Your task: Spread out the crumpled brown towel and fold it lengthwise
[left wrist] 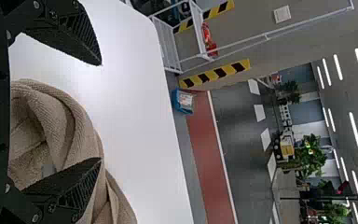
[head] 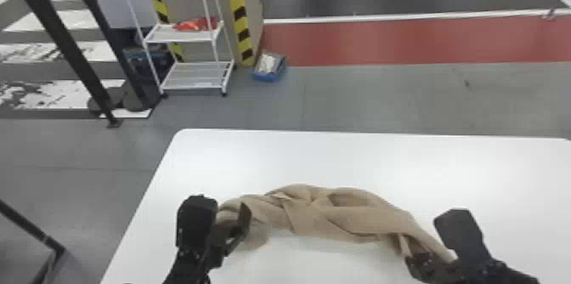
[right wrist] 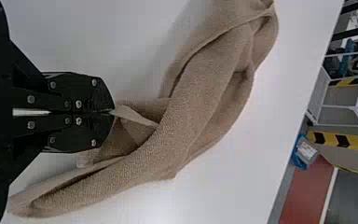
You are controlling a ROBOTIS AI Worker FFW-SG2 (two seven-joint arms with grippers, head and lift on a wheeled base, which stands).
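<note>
Black fingers of the left pincer (head: 227, 219) are standing wide apart at the left end of the brown towel (head: 314, 215); in the left wrist view one finger is overlapping the cloth and the other is sitting over white bench surface. Contact between finger and cloth: cannot tell.

Right pincer (head: 411, 257) is closing its tips together on a thin edge of the towel, near the towel's right end; the pinched edge is forming a small pale peak at the fingertips (right wrist: 105, 109).

Towel is lying crumpled on the white bench (head: 382, 155), between the two pincers and toward the robot's side. It is running as a bunched, arched band, its folds twisting and overlapping, with a hollow loop showing near the left pincer. A small pale tag (right wrist: 82, 159) is poking out near the right pincer.
</note>
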